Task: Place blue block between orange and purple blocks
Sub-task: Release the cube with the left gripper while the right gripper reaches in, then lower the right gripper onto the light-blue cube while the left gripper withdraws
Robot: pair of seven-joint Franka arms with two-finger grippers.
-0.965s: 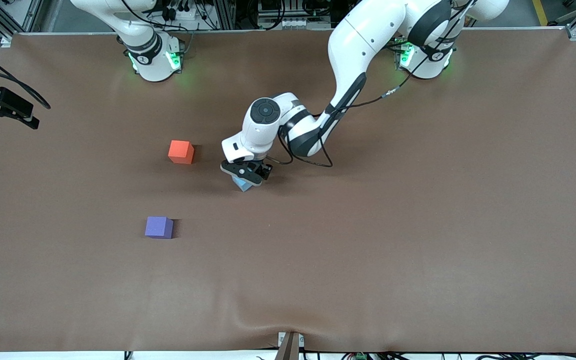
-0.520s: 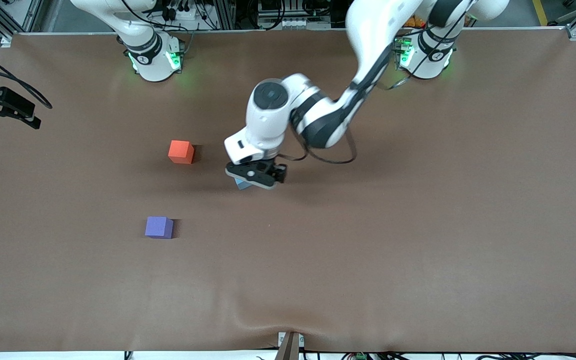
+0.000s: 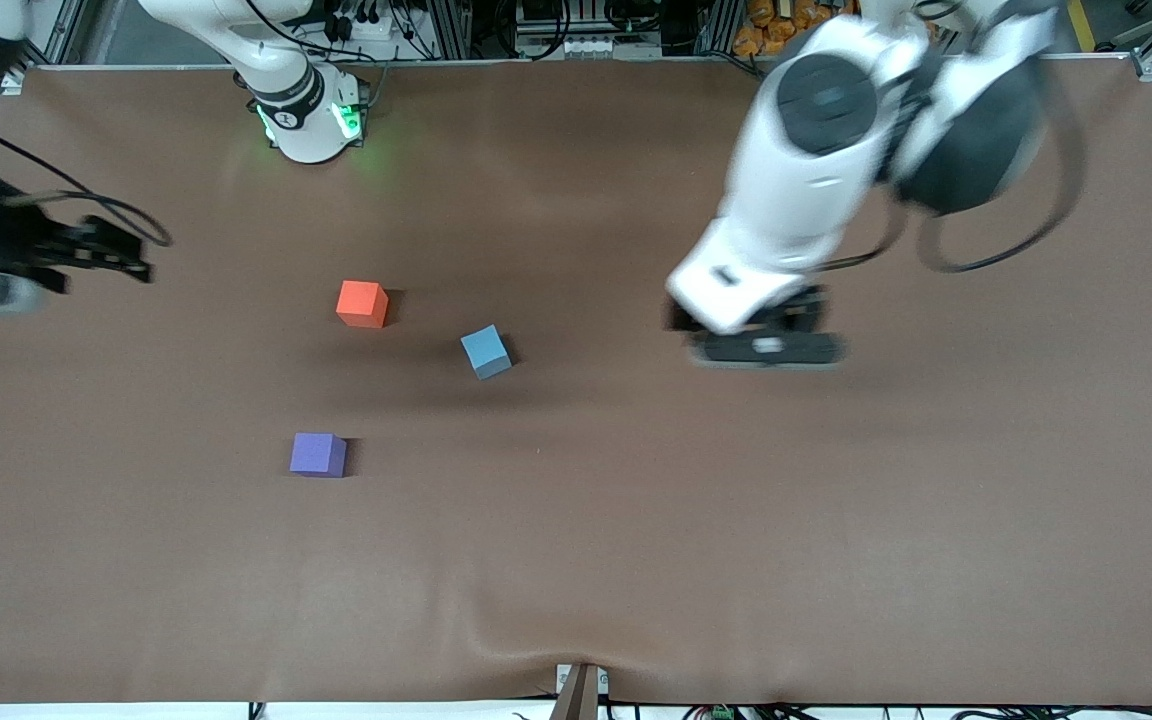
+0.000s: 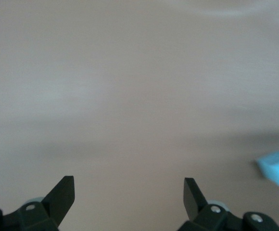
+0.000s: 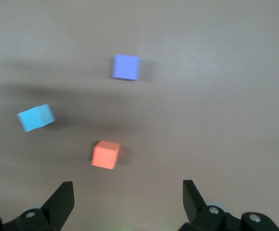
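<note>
The blue block [image 3: 486, 351] is seen lying free on the brown table [image 3: 636, 520], with both grippers spread and empty.

The blue block rests toward the left arm's end from the orange block [image 3: 362, 303] and the purple block [image 3: 318, 454], slightly nearer to the front camera than the orange one and farther from it than the purple one; it is turned at an angle and touches neither. The left gripper [image 3: 764, 347] is held up over bare table toward the left arm's end, its fingers [image 4: 62, 193] parted with nothing between them. The right gripper [image 3: 86, 250] is held at the right arm's end of the table, its fingers [image 5: 61, 198] likewise parted and grasping nothing.
</note>
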